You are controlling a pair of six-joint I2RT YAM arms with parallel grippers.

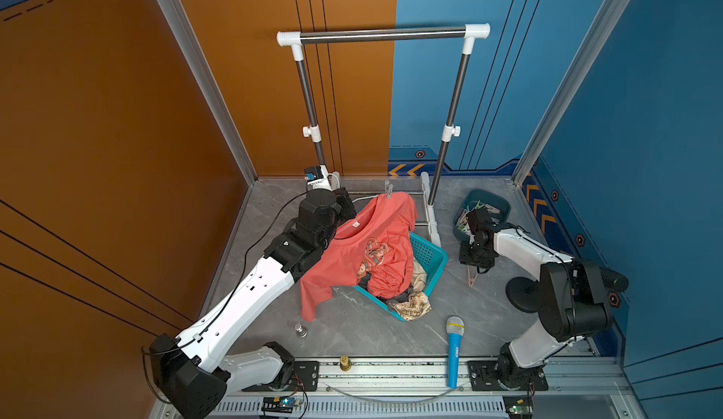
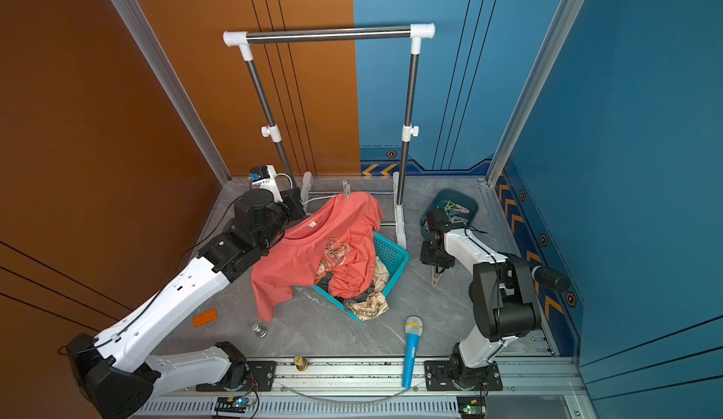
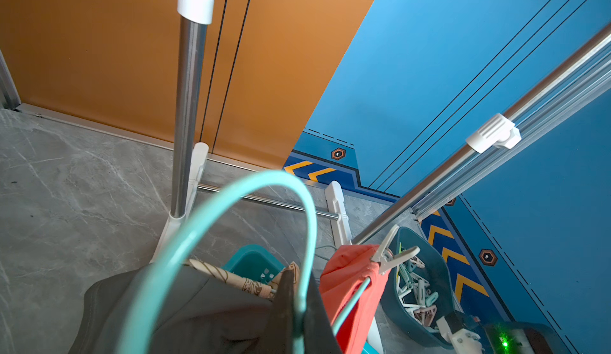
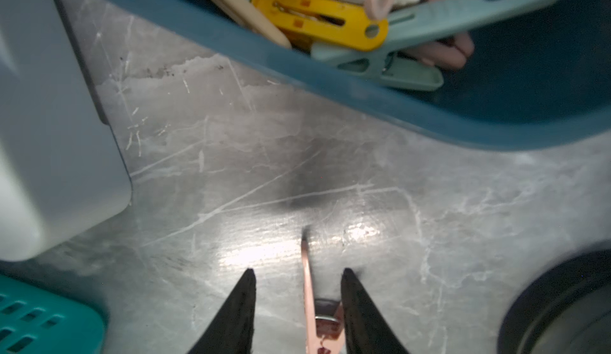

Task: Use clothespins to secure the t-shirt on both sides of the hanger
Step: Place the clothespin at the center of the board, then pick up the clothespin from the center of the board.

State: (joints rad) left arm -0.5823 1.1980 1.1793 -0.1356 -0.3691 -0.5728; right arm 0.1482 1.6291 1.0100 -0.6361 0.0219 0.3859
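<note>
Coral t-shirt (image 1: 364, 241) drapes from a teal hanger (image 3: 271, 174), its lower part spilling over the teal laundry basket (image 1: 430, 256) on the grey marbled table (image 1: 352, 331). The left gripper (image 3: 299, 297) is clenched on the hanger's wire just below the hook, holding it in front of the drying rack (image 1: 383, 34). One grey clothespin (image 3: 385, 253) is clipped over the shirt's shoulder at the hanger end farther from that gripper.

The right gripper (image 4: 298, 271) points down at the table beside the dark blue-green tray (image 1: 502, 202), released, jaws standing apart. A pink clothespin (image 4: 309, 289) lies flat on the table between them, close against one finger and clear of the other; whether it touches that finger cannot be told. The tray holds a heap of clothespins (image 4: 314, 22) in yellow, green, pink and white.
</note>
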